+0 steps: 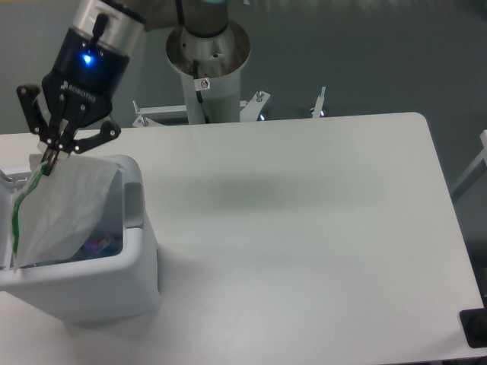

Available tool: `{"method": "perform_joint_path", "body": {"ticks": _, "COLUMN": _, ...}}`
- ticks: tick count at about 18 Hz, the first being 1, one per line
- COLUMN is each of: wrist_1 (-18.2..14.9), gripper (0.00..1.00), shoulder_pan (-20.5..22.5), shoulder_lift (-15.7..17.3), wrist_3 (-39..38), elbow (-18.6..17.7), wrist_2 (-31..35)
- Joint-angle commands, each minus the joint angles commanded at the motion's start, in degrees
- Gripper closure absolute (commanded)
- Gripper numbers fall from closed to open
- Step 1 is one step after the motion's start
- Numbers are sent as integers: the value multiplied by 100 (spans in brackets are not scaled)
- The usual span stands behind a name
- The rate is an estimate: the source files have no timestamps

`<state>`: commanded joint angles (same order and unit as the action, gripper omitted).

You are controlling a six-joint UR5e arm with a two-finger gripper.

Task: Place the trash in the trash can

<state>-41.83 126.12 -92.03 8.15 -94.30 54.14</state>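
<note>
White and wide, the surface [304, 228] fills most of what we see, with a grey floor behind it. Nearest to us, at the front left corner, stands the trash can [114, 281], a boxy white bin with thick rounded walls. Down inside it we can make out a bit of blue and a small colourful patch, which may be the bottle [95, 245]; we cannot tell for sure, since most of it is hidden.

Hanging into the bin's mouth is the plastic bag [61, 209], wrinkly and pale, with its green strip [19, 213] running down the left edge. Its lower part lies within the bin walls while its top corner rises above the rim.

Our end effector [49, 154] hovers just above the bin's back left corner, fingers pinched together on the top corner of the bag. Its black body carries a glowing blue light [90, 58].

Farther back, the arm's white base column [209, 61] stands behind the surface's far edge, with metal brackets [259, 99] beside it.
</note>
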Motion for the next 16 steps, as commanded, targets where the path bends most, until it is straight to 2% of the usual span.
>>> {"method": "perform_joint_path", "body": {"ticks": 2, "wrist_1": -18, "gripper": 0, "shoulder_pan": 9, "shoulder_lift": 88, "wrist_3": 239, "elbow": -9, "wrist_2": 140}}
{"method": "perform_joint_path", "body": {"ticks": 6, "wrist_1": -35, "gripper": 0, "shoulder_pan": 35, "shoulder_lift": 211, "wrist_3": 275, "elbow": 17, "wrist_2": 921}}
{"method": "perform_joint_path", "body": {"ticks": 9, "wrist_1": -79, "gripper": 0, "shoulder_pan": 184, "shoulder_lift": 255, "wrist_3": 843, "elbow": -53, "wrist_2": 2140}}
{"method": "perform_joint_path", "body": {"ticks": 12, "wrist_1": -473, "gripper": 0, "shoulder_pan": 509, "shoulder_lift": 247, "wrist_3": 1722, "elbow": -89, "wrist_2": 3057}}
{"method": "perform_joint_path", "body": {"ticks": 14, "wrist_1": -842, "gripper": 0, "shoulder_pan": 772, "shoulder_lift": 264, "wrist_3": 2259, "elbow": -88, "wrist_2": 3111}}
{"method": "perform_joint_path", "body": {"ticks": 16, "wrist_1": -1028, "gripper": 0, "shoulder_pan": 879, "shoulder_lift": 282, "wrist_3": 2402, "elbow": -80, "wrist_2": 3111}}
